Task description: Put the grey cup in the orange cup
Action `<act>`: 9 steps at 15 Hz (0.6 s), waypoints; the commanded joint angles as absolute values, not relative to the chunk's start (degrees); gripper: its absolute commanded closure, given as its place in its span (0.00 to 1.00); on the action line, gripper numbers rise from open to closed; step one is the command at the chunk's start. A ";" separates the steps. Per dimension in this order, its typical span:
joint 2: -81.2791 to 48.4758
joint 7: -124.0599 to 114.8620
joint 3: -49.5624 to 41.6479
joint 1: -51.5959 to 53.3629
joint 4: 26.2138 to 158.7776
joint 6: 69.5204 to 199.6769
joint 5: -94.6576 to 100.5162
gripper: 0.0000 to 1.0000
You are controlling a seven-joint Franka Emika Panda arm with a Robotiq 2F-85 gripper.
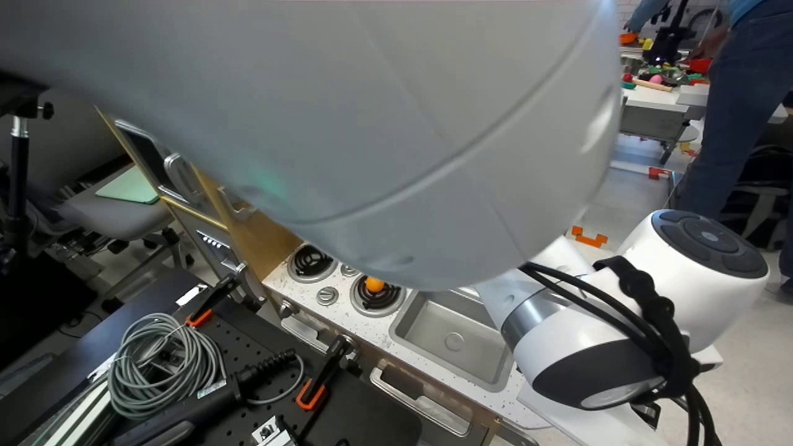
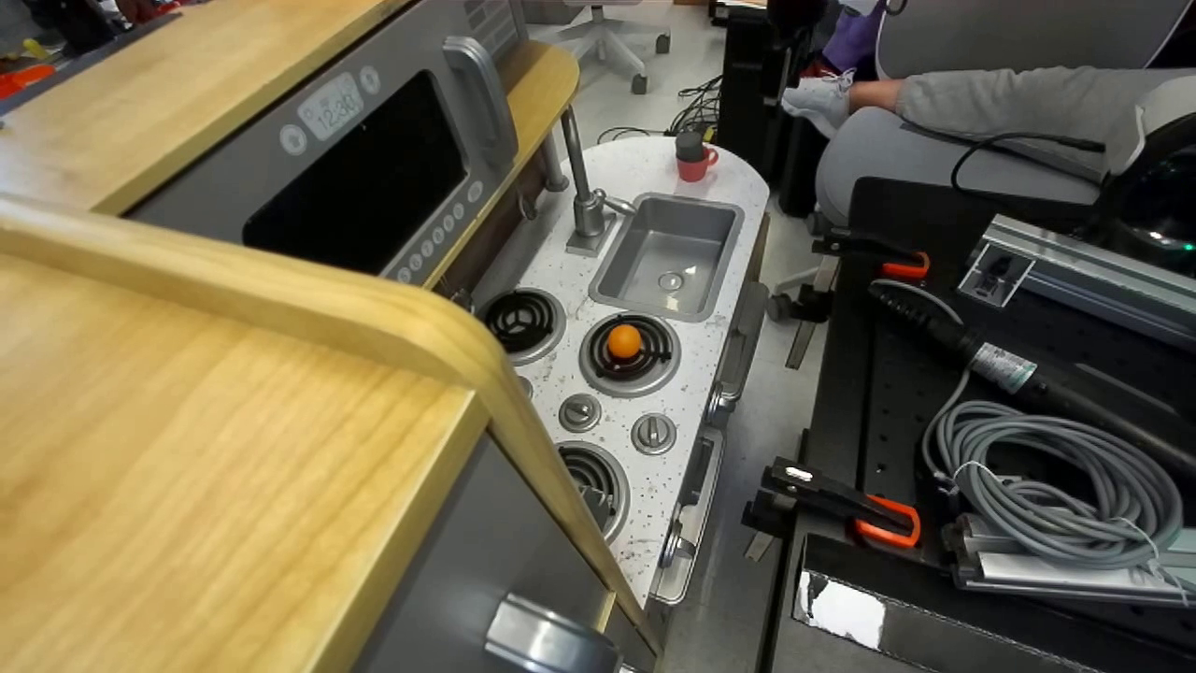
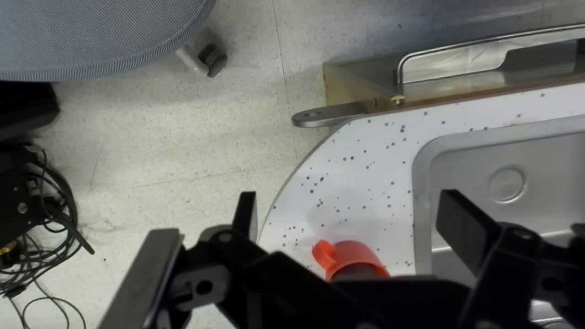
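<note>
The orange cup (image 2: 692, 170), a red-orange cup with a handle, stands on the white speckled counter beyond the sink. The grey cup (image 2: 690, 146) sits in its mouth and sticks up above the rim. In the wrist view the orange cup (image 3: 354, 254) shows between the finger bases, with part of the grey cup (image 3: 354, 271) inside its rim. The gripper body hides the rest of both. My gripper (image 3: 348, 205) is open and empty, its fingers spread wide above the counter and apart from the cups. The cups do not show in the exterior view that the arm blocks.
The sink (image 2: 668, 257) adjoins the cups' end of the counter, with a faucet (image 2: 589, 210) beside it. An orange ball (image 2: 624, 341) rests on a burner. A microwave (image 2: 374, 159) overhangs the counter. The arm (image 1: 372, 155) fills much of an exterior view.
</note>
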State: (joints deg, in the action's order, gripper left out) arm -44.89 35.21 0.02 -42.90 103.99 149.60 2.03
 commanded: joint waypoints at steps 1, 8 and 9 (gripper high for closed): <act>-34.33 33.75 -3.05 -39.67 114.35 147.04 3.86 0.00; -29.36 33.91 -5.66 -34.26 117.03 146.27 2.28 0.00; -28.30 33.78 -5.93 -33.59 117.77 145.67 2.24 0.00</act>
